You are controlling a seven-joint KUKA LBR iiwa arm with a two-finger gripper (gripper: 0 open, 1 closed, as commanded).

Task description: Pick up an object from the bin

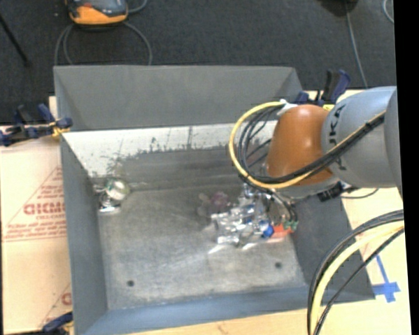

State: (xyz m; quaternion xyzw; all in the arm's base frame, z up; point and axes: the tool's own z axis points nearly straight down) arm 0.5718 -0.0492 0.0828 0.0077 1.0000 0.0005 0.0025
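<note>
- The bin holds little: a scuffed grey floor with a few small things lying well apart, and no heap.
- The pincer hangs low at about 3 o'clock of the floor, near the right wall; the arm reaches in from that side, so its orange cover and looped cables ride above it.
- Being so low, it looks to be at the grasping step; that is a judgement.
- Whether the pincer is released or clenched I cannot tell; its metal parts blur together, and nothing can be made out in its grip.
- Nearest it are a few faint purplish pieces on the floor at its 11 o'clock, close by but apart from it; they seem the likeliest thing to pick.
- Small blue and red bits show at the pincer's 4 o'clock; I cannot tell whether they are loose things or fittings of the robot.
- A small pale shiny thing sits at 10 o'clock of the floor, where the back and left walls meet it; a loose thing would likely settle in such a corner; it is well apart from the pincer.
- The pick is judged not yet done.
</note>
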